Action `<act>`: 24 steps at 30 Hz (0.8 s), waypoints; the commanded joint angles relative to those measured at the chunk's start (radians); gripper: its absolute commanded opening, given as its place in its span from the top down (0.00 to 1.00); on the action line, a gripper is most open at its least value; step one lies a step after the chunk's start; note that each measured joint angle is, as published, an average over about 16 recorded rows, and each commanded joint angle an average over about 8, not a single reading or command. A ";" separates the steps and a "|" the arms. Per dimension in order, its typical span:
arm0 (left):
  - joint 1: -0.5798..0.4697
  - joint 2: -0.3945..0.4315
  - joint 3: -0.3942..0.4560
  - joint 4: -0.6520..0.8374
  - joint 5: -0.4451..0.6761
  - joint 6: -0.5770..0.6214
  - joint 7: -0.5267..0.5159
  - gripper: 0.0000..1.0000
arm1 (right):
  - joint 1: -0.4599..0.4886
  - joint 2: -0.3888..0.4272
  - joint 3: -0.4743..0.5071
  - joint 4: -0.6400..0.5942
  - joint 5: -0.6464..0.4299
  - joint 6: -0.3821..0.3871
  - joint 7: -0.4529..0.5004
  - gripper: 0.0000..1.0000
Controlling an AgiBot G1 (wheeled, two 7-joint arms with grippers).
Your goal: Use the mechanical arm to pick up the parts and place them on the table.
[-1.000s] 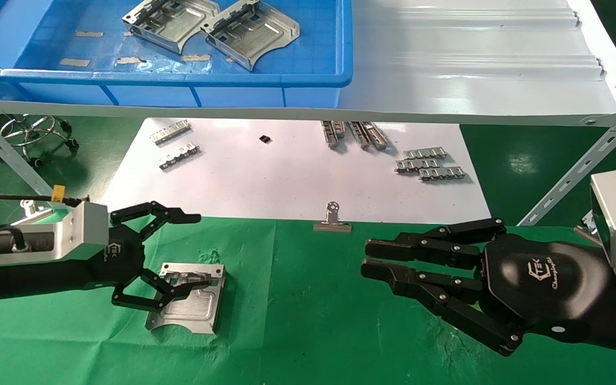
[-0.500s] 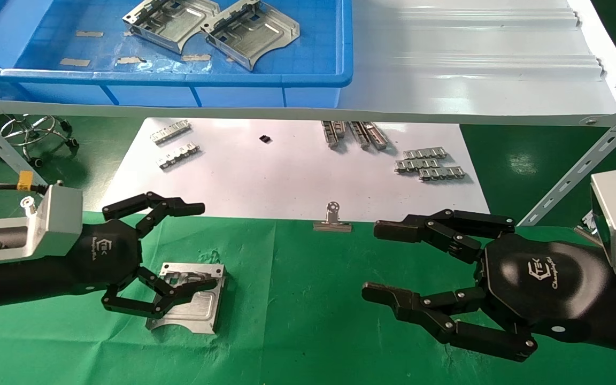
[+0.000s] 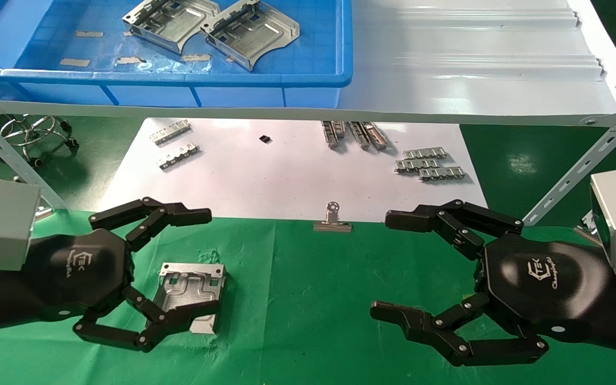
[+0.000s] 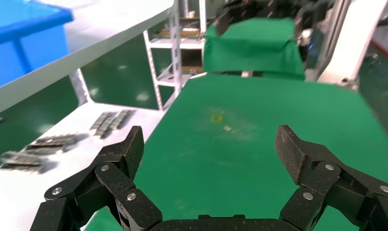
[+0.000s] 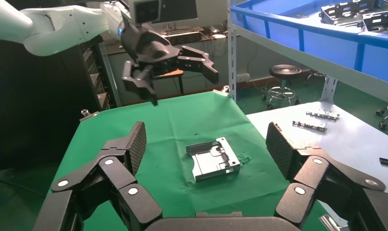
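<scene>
One silver part (image 3: 193, 291) lies flat on the green table (image 3: 297, 299), free of any grip; it also shows in the right wrist view (image 5: 213, 159). My left gripper (image 3: 206, 262) is open and empty, hovering above and just left of that part, as the right wrist view (image 5: 180, 82) shows. Its own view (image 4: 211, 149) shows green cloth and the yellow mark (image 4: 217, 116) between the fingers. My right gripper (image 3: 388, 266) is open and empty over the cloth, to the right of the part (image 5: 208, 142). Two more parts (image 3: 171, 21) (image 3: 252, 32) lie in the blue bin (image 3: 179, 80).
The bin stands on a pale grey ribbed shelf (image 3: 474, 64) above the far side. Below it a white sheet (image 3: 286, 171) carries small grey notched strips (image 3: 430, 163). A binder clip (image 3: 332, 220) sits on the cloth's far edge. A slanted metal shelf strut (image 3: 580, 166) stands at right.
My left gripper has drawn back to the left and risen off the part, which stays on the cloth. My right gripper's fingers have spread from nearly shut to wide open.
</scene>
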 commanded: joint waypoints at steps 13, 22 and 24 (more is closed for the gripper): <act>0.116 -0.059 -0.088 -0.232 -0.096 -0.019 -0.184 0.00 | 0.000 0.000 0.000 0.000 0.000 0.000 0.000 0.00; 0.119 -0.061 -0.091 -0.236 -0.100 -0.021 -0.185 0.00 | 0.000 0.000 0.000 0.000 0.000 0.000 0.000 0.00; 0.117 -0.060 -0.089 -0.231 -0.098 -0.021 -0.183 0.00 | 0.000 0.000 0.000 0.000 0.000 0.000 0.000 0.00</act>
